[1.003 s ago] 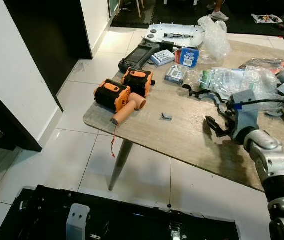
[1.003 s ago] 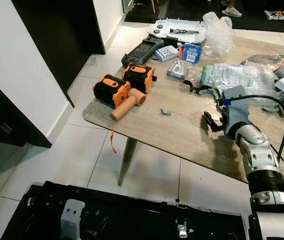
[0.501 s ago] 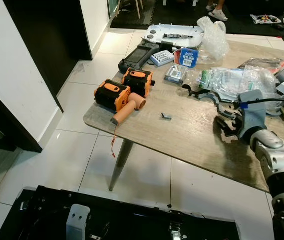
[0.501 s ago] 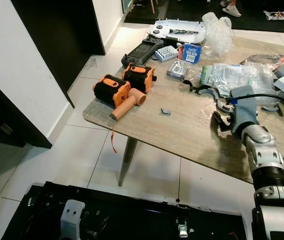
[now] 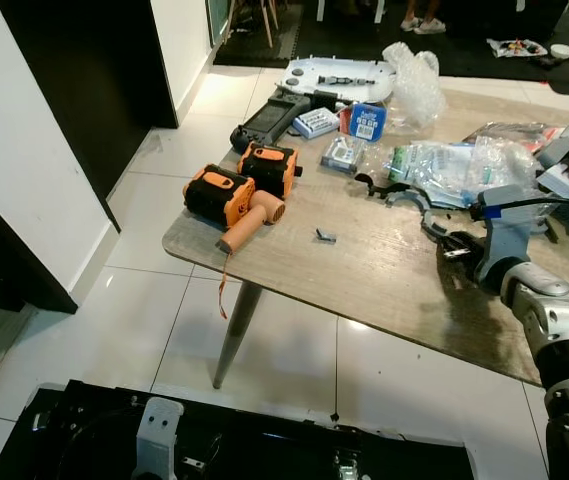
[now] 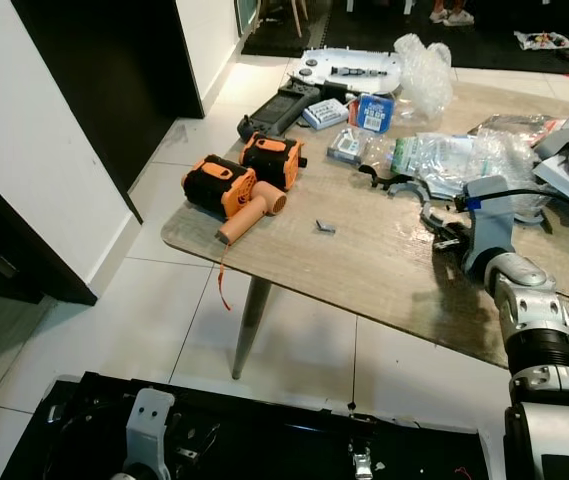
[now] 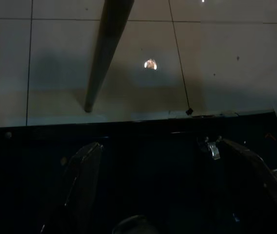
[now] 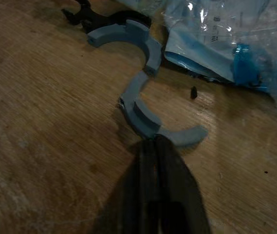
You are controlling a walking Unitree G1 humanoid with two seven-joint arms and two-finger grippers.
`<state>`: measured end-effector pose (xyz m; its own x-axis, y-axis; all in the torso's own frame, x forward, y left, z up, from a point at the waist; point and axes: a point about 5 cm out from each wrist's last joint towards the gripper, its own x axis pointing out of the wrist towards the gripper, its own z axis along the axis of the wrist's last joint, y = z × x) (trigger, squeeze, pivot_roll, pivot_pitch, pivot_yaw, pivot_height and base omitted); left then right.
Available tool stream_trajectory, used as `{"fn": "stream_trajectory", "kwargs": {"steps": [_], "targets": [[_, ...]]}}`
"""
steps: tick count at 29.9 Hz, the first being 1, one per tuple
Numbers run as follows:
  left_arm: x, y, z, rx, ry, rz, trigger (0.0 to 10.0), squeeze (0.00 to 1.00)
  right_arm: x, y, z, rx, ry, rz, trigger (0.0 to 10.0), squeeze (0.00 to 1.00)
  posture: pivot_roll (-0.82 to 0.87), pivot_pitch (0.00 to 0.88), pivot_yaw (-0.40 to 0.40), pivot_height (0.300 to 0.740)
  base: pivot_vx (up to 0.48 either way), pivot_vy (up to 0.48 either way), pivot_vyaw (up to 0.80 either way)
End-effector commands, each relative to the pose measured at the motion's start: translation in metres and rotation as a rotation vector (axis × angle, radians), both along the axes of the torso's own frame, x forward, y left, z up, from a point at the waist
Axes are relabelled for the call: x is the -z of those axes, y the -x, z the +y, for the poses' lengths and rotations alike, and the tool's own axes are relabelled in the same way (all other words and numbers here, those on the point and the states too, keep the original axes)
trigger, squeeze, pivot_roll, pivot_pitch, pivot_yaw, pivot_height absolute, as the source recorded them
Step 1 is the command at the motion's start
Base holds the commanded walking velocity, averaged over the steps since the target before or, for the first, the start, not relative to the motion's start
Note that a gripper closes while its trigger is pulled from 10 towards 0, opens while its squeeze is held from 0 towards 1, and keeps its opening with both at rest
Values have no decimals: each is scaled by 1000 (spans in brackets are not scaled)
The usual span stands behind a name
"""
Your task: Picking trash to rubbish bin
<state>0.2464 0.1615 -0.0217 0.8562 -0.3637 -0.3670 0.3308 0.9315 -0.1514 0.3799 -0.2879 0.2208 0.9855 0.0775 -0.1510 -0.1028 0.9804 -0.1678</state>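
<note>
My right gripper (image 8: 153, 142) rests low over the wooden table (image 5: 384, 280), fingers shut together. Its tips touch the edge of a grey curved foam piece (image 8: 138, 114); nothing sits between them. A second grey arc (image 8: 128, 34) lies just beyond, beside a black clip. In the eye views the right gripper (image 6: 447, 237) is at the table's right side, close to crumpled clear plastic bags (image 5: 449, 160) and a bubble-wrap bundle (image 5: 409, 70). A small grey scrap (image 5: 325, 236) lies mid-table. My left gripper (image 7: 162, 185) hangs open in the dark over my black base.
Two orange-and-black tools (image 5: 239, 190) sit at the table's left corner. Behind them lie a black controller (image 5: 269, 115), a blue box (image 5: 367, 120) and a white tray (image 5: 339, 75). A table leg (image 5: 232, 335) stands on white tiles; my black base (image 5: 234, 445) lies below.
The right gripper has moved slightly near the grey curved piece and its fingers have come together. The whole view has shifted a little.
</note>
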Motion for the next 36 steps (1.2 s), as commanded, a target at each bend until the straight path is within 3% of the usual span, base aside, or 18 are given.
{"fn": "stream_trajectory", "kwargs": {"steps": [1,7,10,16,20,22,25,26,27,28,36], "targets": [[11,10,3,-15,-8,66,10000,0,27,5,0,-9,-29,115,0,0,-46,260,47,740,0,0,0],[9,5,2,-22,-8,65,10000,0,27,3,9,-57,-109,71,0,0,-49,241,44,740,0,0,0],[8,2,2,-32,-6,65,10000,0,12,1,19,-145,-302,-88,0,0,-54,228,43,740,0,0,0],[6,-2,3,-37,-7,66,10000,0,-7,4,25,-229,-438,-257,0,0,-57,217,45,740,0,0,0],[4,-5,5,-39,-13,67,10000,0,-29,9,27,-306,-647,-441,0,0,-59,203,52,740,0,0,0],[4,-6,5,-38,-14,66,10000,0,-31,9,27,-312,-659,-457,0,0,-59,203,52,740,0,0,0],[3,-8,6,-35,-18,62,10000,0,-33,7,24,-223,-596,-490,0,0,-57,201,57,740,0,0,0],[3,-8,6,-34,-19,62,10000,0,-31,5,21,-163,-557,-484,4000,0,-56,204,58,740,0,0,0],[2,-8,6,-33,-20,61,10000,0,-30,4,19,-114,-522,-480,10000,0,-56,204,59,740,0,0,0],[3,-8,7,-34,-22,61,10000,0,-27,2,13,-12,-436,-479,10000,1000,-52,205,63,740,0,0,0],[5,-4,10,-26,-31,62,10000,0,-24,-1,21,70,-358,-483,10000,1000,-31,223,76,740,0,0,0]]}}
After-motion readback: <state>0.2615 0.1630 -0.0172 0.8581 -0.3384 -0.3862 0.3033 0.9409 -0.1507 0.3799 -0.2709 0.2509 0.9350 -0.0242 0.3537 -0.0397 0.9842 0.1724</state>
